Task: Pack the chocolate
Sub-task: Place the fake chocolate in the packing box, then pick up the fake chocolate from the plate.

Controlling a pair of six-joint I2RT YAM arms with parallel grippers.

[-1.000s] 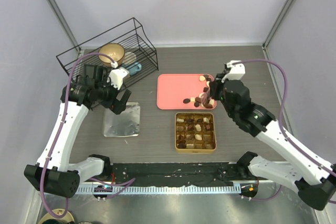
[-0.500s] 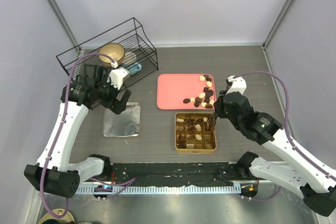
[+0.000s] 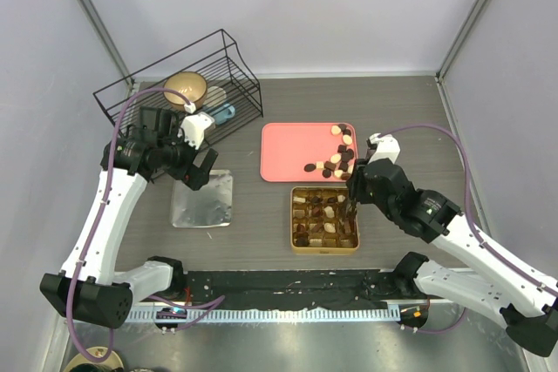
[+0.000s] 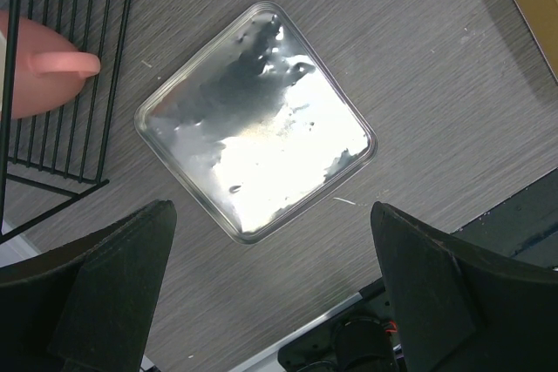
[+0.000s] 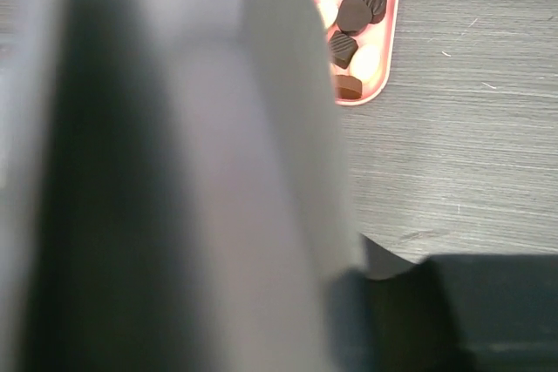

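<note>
Right pincer (image 3: 351,206) sits over the right-hand column of the gold square gridded tin (image 3: 324,250), so this looks to me like a drop-off step. It's partly open, but I can't tell whether there's a piece in it. The overhead view is too small, and the right wrist cam is mostly blocked by a blurry finger.

If it's carrying one, I'd line up dead over an empty cell and go low before letting go so the piece doesn't bounce into a neighbour. Then lift straight up so the fingers don't snag the dividers.

The chocolate (image 3: 335,161) is little bite-sized pieces, mostly dark brown with a few cream ones. A cluster sits at the right end of the pink flat tray (image 3: 288,150) just behind the tin, and more fill a fair few of the tin's cells.

Left pincer (image 4: 270,215) is spread wide with nothing in it, hovering over the shiny silver square foil lid (image 4: 261,119) on the grey woodgrain desk (image 3: 410,119).
</note>
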